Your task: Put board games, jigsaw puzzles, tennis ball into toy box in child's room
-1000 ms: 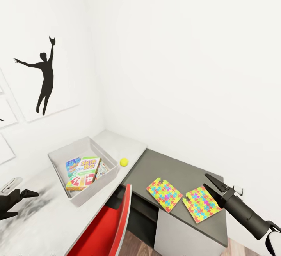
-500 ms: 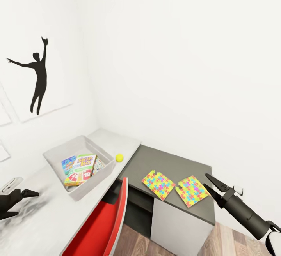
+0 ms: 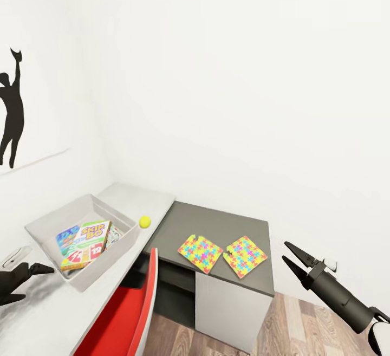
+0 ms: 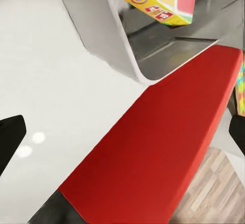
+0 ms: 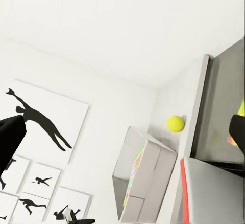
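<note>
The light grey toy box (image 3: 51,219) stands on the white table (image 3: 138,199). Three board games lie in it: the yellow-green-orange one (image 3: 86,242) on top, a blue one (image 3: 67,235) and a white-green one (image 3: 114,235) beneath. The tennis ball (image 3: 144,221) rests on the table just beside the box, and it also shows in the right wrist view (image 5: 175,123). Two jigsaw puzzles (image 3: 200,252) (image 3: 245,256) lie side by side on the dark grey side unit (image 3: 216,220). My left gripper (image 3: 33,282) hangs open near the box. My right gripper (image 3: 285,252) is open, right of the puzzles.
A red chair (image 3: 127,312) is pushed under the table in front of the box; its back fills much of the left wrist view (image 4: 153,152). White walls close the corner, with a dancer silhouette picture (image 3: 11,112) at the left. Wooden floor (image 3: 309,318) lies right of the side unit.
The whole picture has slid left, so the camera has turned right. Both grippers keep the same open pose. Box, ball and puzzles have not moved on the table.
</note>
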Controlling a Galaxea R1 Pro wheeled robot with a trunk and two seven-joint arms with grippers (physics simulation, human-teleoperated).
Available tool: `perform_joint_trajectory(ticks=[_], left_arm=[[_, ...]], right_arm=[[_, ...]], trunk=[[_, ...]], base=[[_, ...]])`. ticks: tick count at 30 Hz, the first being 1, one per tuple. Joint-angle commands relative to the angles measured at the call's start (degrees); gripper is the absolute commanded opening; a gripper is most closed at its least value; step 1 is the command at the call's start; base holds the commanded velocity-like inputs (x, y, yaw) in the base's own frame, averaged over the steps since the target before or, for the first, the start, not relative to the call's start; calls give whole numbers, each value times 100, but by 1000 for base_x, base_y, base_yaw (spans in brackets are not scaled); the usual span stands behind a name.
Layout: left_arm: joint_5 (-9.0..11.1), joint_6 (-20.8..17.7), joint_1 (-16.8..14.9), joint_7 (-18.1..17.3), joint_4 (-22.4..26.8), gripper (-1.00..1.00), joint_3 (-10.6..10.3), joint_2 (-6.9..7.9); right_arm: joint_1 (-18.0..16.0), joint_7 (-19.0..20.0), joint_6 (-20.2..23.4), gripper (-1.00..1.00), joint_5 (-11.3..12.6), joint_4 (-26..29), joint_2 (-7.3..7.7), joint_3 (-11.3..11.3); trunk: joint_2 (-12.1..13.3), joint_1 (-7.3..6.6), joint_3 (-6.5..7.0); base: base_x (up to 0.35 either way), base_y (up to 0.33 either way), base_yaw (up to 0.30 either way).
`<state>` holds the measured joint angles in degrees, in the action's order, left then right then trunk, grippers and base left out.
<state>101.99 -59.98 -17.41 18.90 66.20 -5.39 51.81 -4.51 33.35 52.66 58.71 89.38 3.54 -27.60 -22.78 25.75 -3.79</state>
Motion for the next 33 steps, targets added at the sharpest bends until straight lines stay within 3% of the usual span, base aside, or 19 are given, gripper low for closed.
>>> perform_joint_trajectory(ticks=[1,11,33], left_arm=[[62,-2,-10,52,1,100,-15,5],[64,-2,-10,52,7,100,-15,5],[67,-2,-8,52,16,100,-17,1]], right_arm=[[-6,20,34,100,-8,1,-1,-10],[-6,6,28,100,-12,1,-2,-16],[-6,-41,-265,100,17,-167,-2,10]], trunk=[[-14,3,-13],[-14,3,-13],[-14,3,-13]], base=[[-60,0,-279],[-18,0,-243],[-5,0,-11]])
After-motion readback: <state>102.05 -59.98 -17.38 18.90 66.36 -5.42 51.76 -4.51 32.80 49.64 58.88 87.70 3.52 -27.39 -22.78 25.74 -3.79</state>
